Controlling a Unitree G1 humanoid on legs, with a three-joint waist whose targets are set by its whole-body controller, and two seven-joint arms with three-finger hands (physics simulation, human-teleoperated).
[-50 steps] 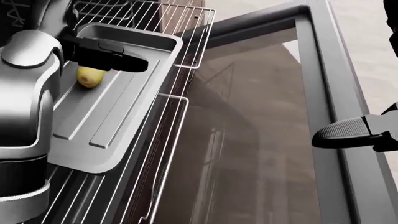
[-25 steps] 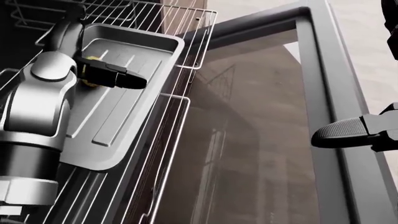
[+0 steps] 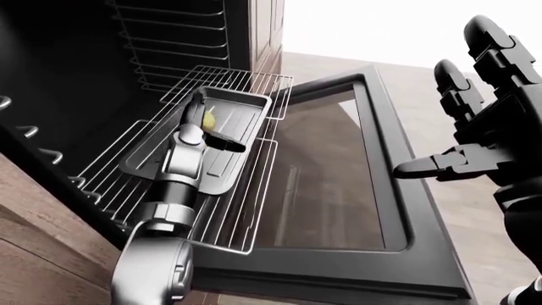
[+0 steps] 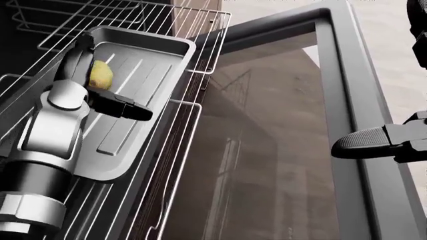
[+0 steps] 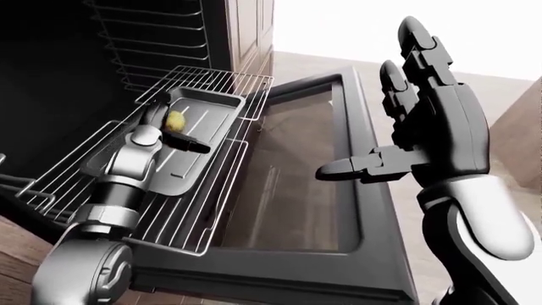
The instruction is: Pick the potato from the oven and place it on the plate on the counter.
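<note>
Left hand (image 4: 100,92) reaches into the grey baking tray (image 4: 150,65) on the pulled-out oven rack (image 4: 193,30), its fingers spread apart around the yellow potato (image 4: 100,74) but not clenched on it. Right hand (image 5: 424,121), held well apart above the open oven door (image 5: 292,190), is released, fingers extended.

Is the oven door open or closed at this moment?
Open. The oven door lies folded down flat, and the rack with the tray is pulled out over it.
</note>
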